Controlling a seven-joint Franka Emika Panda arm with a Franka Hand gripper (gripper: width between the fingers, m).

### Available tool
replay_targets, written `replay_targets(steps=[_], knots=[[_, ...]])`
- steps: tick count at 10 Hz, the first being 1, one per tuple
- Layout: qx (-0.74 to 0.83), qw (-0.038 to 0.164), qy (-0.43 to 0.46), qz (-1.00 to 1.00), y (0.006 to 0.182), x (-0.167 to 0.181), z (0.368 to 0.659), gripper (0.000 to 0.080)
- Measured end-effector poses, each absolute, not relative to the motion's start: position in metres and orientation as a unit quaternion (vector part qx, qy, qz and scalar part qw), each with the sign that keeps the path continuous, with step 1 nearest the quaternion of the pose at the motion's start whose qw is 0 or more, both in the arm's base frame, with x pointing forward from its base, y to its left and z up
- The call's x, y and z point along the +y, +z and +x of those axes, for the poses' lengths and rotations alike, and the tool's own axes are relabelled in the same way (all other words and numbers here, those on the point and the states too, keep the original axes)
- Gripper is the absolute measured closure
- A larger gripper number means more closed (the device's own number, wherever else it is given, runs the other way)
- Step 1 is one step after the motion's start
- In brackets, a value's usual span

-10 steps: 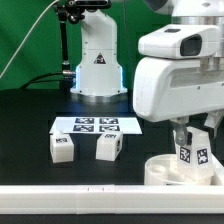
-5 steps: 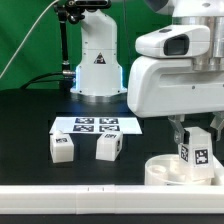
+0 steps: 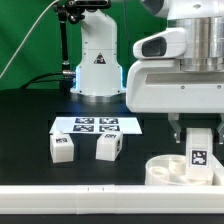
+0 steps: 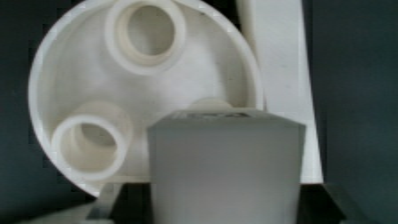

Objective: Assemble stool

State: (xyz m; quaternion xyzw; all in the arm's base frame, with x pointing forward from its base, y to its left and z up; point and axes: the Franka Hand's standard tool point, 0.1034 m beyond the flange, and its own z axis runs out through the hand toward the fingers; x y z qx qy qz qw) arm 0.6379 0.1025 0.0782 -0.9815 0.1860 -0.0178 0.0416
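Nearest, along the front edge: long white rail [image 3: 70,196], closing that side. Just behind it, at the exterior view's right: round seat [image 3: 160,172], flat on the dark surface [image 3: 30,125]. Over its right part in that view: held leg [image 3: 198,150], upright, tag forward, gripped between the jaws; contact with the seat impossible to tell. In both views: two round holes [image 4: 143,30] in the seat [image 4: 71,90], beside the held leg [image 4: 222,165]. Open room toward the exterior view's left, up to second leg [image 3: 107,147] and third leg [image 3: 62,147]. Behind those, the marker board [image 3: 97,125]; farthest, a robot base [image 3: 97,60].
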Motion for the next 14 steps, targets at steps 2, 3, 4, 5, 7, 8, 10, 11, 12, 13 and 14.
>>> replay_targets(steps=[2, 3, 4, 5, 7, 8, 10, 11, 12, 13, 14], knots=[[0.295, 0.051, -0.01, -0.954, 0.0784, 0.1051, 0.6377, 0.0459], [0.335, 0.056, -0.007, -0.94, 0.0784, 0.1063, 0.6376, 0.0459], [0.343, 0.057, -0.007, -0.937, 0.0784, 0.1071, 0.6381, 0.0459], [0.404, 0.063, -0.001, -0.913, 0.0785, 0.1083, 0.638, 0.0459], [0.454, 0.066, 0.004, -0.889, 0.0785, 0.1094, 0.6379, 0.0459], [0.479, 0.068, 0.007, -0.875, 0.0785, 0.11, 0.6378, 0.0459], [0.528, 0.071, 0.014, -0.846, 0.0785, 0.1119, 0.6376, 0.0459], [0.554, 0.074, 0.018, -0.829, 0.0784, 0.1123, 0.6375, 0.0459], [0.592, 0.084, 0.022, -0.802, 0.0784, 0.1115, 0.6377, 0.0459], [0.633, 0.093, 0.027, -0.768, 0.0785, 0.1116, 0.6381, 0.0459], [0.661, 0.1, 0.032, -0.743, 0.0785, 0.112, 0.6385, 0.0459]])
